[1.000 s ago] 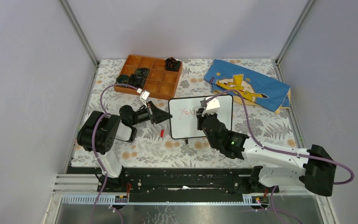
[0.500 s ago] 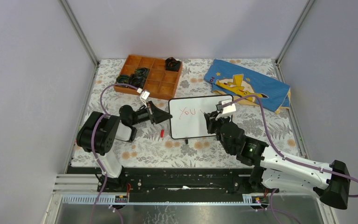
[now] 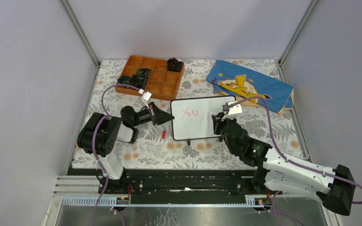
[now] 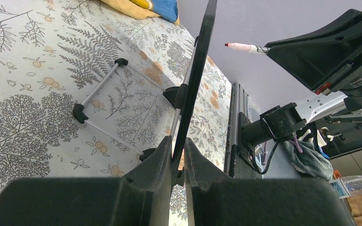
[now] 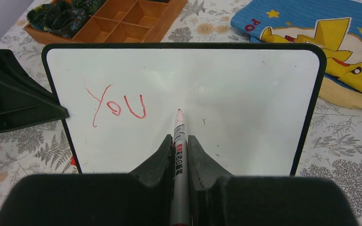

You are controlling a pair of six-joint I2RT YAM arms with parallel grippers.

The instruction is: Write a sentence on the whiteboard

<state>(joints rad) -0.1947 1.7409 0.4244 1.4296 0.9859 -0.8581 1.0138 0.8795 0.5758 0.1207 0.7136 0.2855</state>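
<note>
Top external first: how far along are you?
— Barely begun, I judge. The red handwritten sentence [image 3: 189, 113] stops at one word, "You", high on the left of the small glossy white whiteboard with a thin black frame [image 3: 202, 129]. The rest of the face is bare, so most of the writing is left. The whiteboard stands mid-table on the floral table cover [image 3: 198, 75], with its long axis running left to right and its written face turned toward my bases. My black left gripper [image 3: 168, 117] meets its left edge. My black right gripper [image 3: 217, 121] sits in front of its right half.

Left wrist?
— The whiteboard shows edge-on here, standing on its little black feet [image 4: 78, 113]. My left jaws are nearly together, pinching the frame's edge between them. The slim white marker with a red tip [image 4: 242, 47] hangs just off the written face, with a gap between them.

Right wrist?
— My right jaws are narrow, clamped on the marker's barrel. Its long axis runs straight away from me and its tip aims at the face, right of "You". I'd guess the next word starts about there.
</note>
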